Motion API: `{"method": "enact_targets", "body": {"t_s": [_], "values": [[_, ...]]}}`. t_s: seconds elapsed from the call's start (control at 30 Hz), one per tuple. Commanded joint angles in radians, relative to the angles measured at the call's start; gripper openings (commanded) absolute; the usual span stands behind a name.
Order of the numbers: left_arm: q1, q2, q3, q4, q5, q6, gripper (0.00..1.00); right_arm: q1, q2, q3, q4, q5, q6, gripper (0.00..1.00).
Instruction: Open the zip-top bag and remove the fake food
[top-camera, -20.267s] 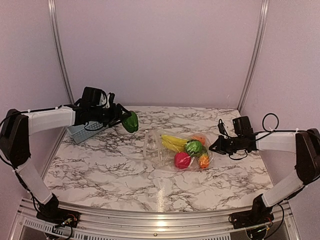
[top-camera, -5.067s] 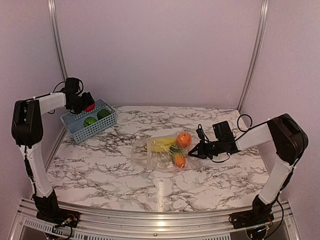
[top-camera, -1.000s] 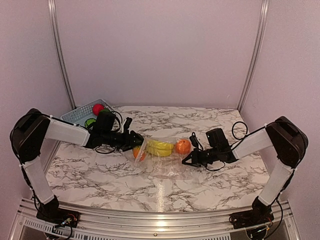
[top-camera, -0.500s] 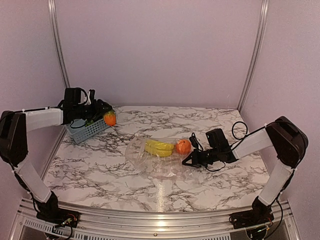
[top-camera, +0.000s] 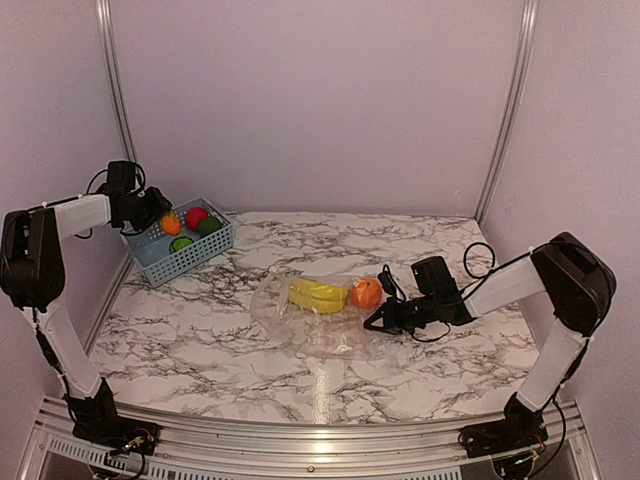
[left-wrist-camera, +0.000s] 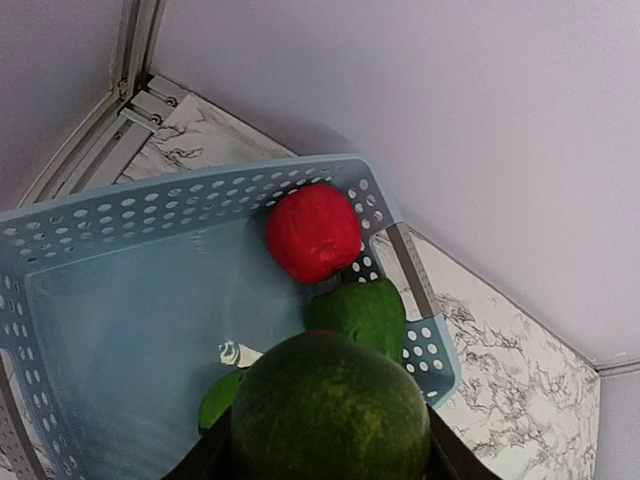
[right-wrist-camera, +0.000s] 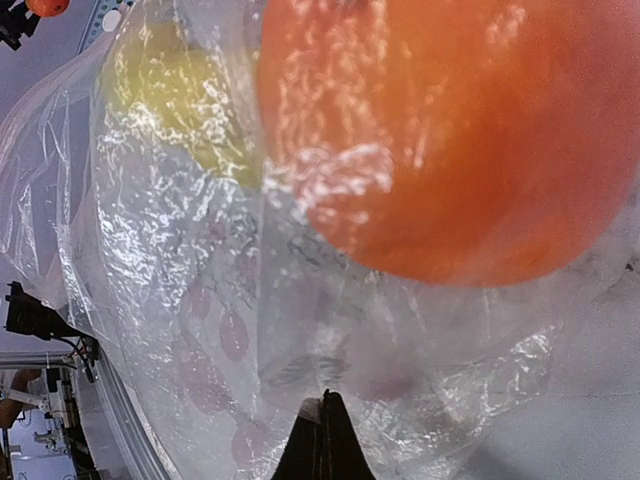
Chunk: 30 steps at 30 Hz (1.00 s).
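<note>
Swung over from the bag, the left claw (top-camera: 157, 214) hangs above the blue basket (top-camera: 203, 256) at upper left, pinching an orange piece (top-camera: 170, 222).
The right claw (top-camera: 373, 322), pressed together, pinches the bag (top-camera: 290, 330) mid-frame; bananas (top-camera: 318, 294) and an orange (top-camera: 366, 292) lie inside.

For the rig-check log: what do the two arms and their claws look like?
The left arm and right arm match: white link covers, black joint housings. The left claw and right claw are black, with loose black cables looping at the wrists.
</note>
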Motion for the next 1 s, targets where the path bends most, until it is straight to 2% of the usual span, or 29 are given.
{"method": "enact_targets", "body": {"t_s": [0.0, 0.17, 0.37, 0.43, 0.5, 0.6, 0.7, 0.97], "values": [[0.045, 0.082, 0.081, -0.096, -0.149, 0.041, 0.43, -0.004, 0.014, 0.048, -0.003, -0.018, -0.027, 0.00], [0.060, 0.191, 0.197, -0.155, -0.191, 0.070, 0.44, -0.002, 0.030, 0.070, -0.010, -0.027, -0.040, 0.00], [0.062, 0.296, 0.311, -0.228, -0.225, 0.084, 0.52, 0.006, 0.038, 0.076, -0.012, -0.031, -0.042, 0.00], [0.064, 0.313, 0.333, -0.247, -0.228, 0.084, 0.59, 0.007, 0.040, 0.083, -0.021, -0.032, -0.048, 0.00], [0.064, 0.321, 0.353, -0.272, -0.226, 0.082, 0.70, 0.008, 0.038, 0.092, -0.030, -0.029, -0.056, 0.00], [0.064, 0.315, 0.351, -0.275, -0.210, 0.088, 0.79, 0.010, 0.032, 0.088, -0.031, -0.028, -0.056, 0.00], [0.064, 0.293, 0.347, -0.274, -0.195, 0.100, 0.84, 0.015, 0.032, 0.085, -0.031, -0.028, -0.059, 0.00], [0.035, 0.090, 0.158, -0.143, 0.005, 0.130, 0.85, 0.021, 0.034, 0.083, -0.028, -0.036, -0.071, 0.00]]}}
